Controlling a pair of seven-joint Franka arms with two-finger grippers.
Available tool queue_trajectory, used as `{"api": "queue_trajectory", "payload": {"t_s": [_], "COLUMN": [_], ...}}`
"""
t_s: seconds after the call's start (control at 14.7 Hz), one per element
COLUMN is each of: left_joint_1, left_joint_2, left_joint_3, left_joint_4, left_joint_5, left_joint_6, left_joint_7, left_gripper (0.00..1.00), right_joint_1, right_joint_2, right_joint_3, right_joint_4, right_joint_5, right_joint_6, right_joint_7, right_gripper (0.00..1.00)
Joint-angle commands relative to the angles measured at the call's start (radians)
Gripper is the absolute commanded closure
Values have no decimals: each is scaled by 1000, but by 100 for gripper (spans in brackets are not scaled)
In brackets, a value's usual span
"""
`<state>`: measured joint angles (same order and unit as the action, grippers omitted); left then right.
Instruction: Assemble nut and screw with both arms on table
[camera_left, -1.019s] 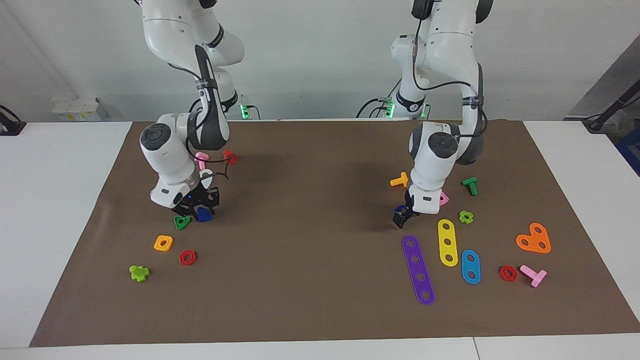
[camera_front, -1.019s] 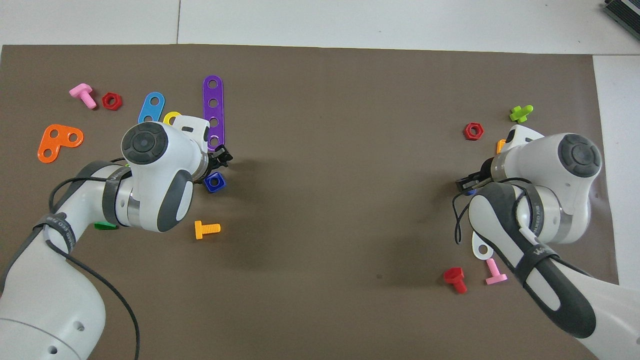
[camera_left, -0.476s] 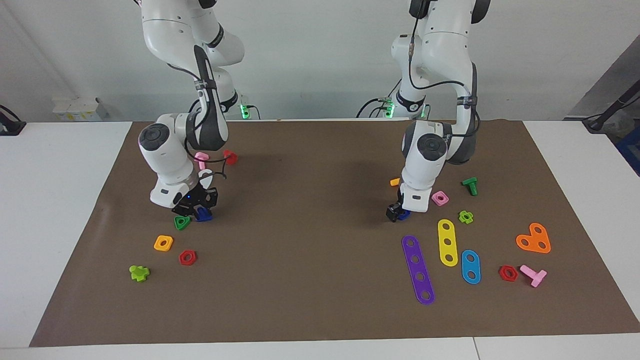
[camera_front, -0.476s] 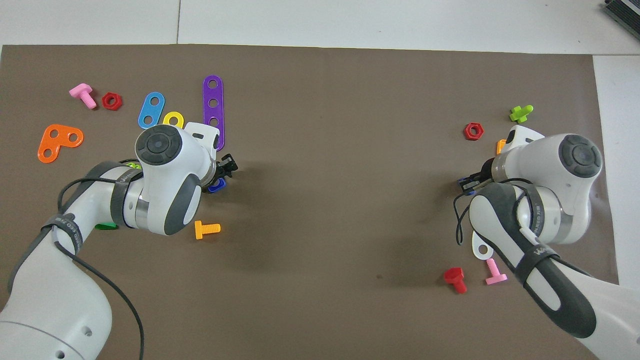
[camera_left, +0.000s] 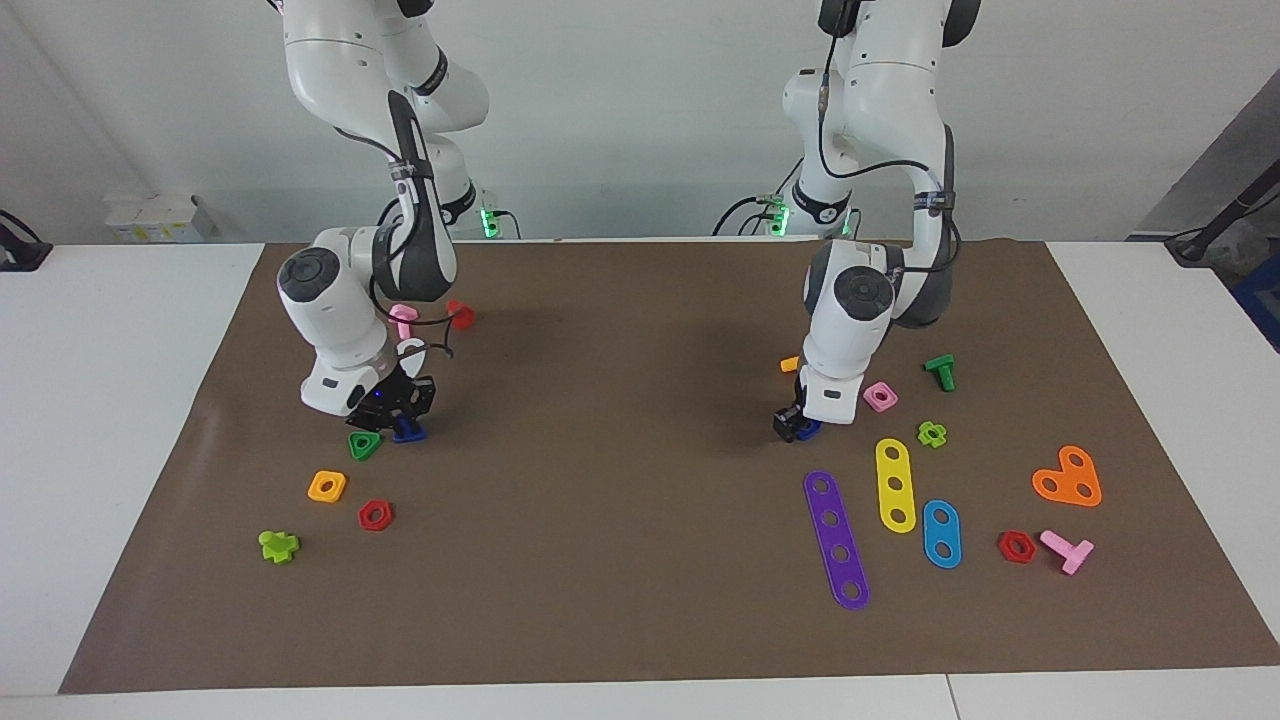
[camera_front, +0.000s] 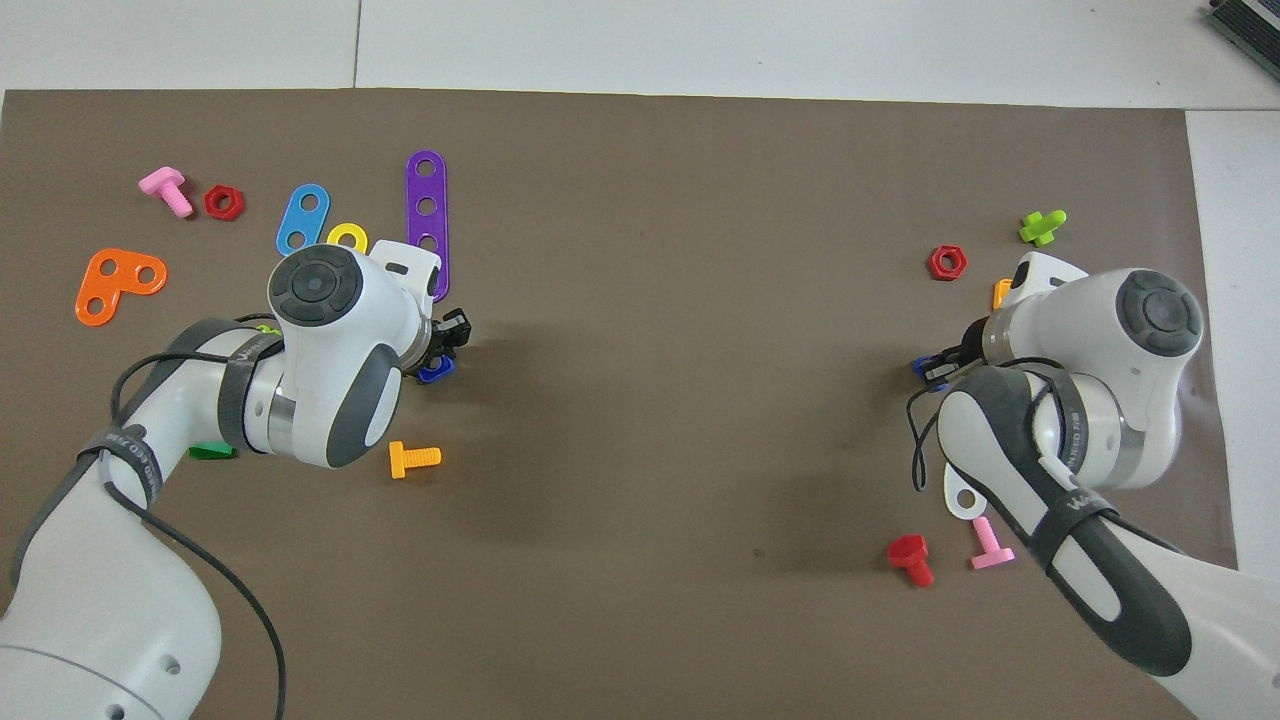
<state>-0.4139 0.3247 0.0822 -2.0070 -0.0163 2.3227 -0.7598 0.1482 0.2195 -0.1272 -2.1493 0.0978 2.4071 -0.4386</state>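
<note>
Left hand (camera_left: 793, 425) is down at the brown mat of the white table (camera_left: 620, 560), toward the left arm's end. The small dark-blue plastic square nut (camera_left: 808, 430) shows as a blue sliver right at the black fingertips, touching them, mostly covered by the hand. From above the nut (camera_front: 434, 371) pokes out under the wrist, just beside the left hand (camera_front: 450, 335). Cannot tell whether the fingers are clamped on it or only resting against it.

Right hand (camera_left: 385, 420) is low over the mat toward the right arm's end. The small dark-blue plastic toy screw with triangular head (camera_left: 407, 433) sits directly under the fingertips, in contact with them or nearly so; from above only a blue edge of the screw (camera_front: 920, 367) shows at the right hand (camera_front: 935, 368). Grip state cannot be told here either.

Green triangular plastic nut (camera_left: 364, 445) lies just beside the screw, farther from the robots. Orange square plastic nut (camera_left: 327, 486) and red hexagonal plastic nut (camera_left: 375, 515) lie farther out again.

Pink square plastic nut (camera_left: 880, 396) is just beside the left wrist. Purple four-hole plastic strip (camera_left: 836, 538) lies farther from the robots than the dark-blue nut, near it, with the yellow three-hole plastic strip (camera_left: 895, 484) beside it. Orange plastic screw (camera_front: 413, 458) lies nearer the robots than the dark-blue nut.
</note>
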Motion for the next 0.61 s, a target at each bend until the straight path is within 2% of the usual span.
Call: {"api": "queue_trajectory", "payload": {"t_s": [0.0,0.14,0.34,0.54], "left_joint_1": [1,4,17,36], "left_joint_2": [-3,-1,13,22], "left_joint_3": [11,11,11,11], "left_joint_4": [-4,11,71,161], "left_joint_5": [21,21,21,15], "left_joint_6": [-5,-9,-35,-117], "left_joint_7": [59,85,94,106], "left_gripper": [77,86,93,94], "right_joint_1": [4,60,154,285], "right_joint_2": [-8,-20,4,64], "right_joint_3": [6,6,8,8], "right_joint_4": [25,99,312,437], "right_joint_5": [33,31,13,14], "right_joint_6": [6,-57,-228,-217], "right_joint_7": [19,142,355,620], "right_gripper": [100,100,100,100]}}
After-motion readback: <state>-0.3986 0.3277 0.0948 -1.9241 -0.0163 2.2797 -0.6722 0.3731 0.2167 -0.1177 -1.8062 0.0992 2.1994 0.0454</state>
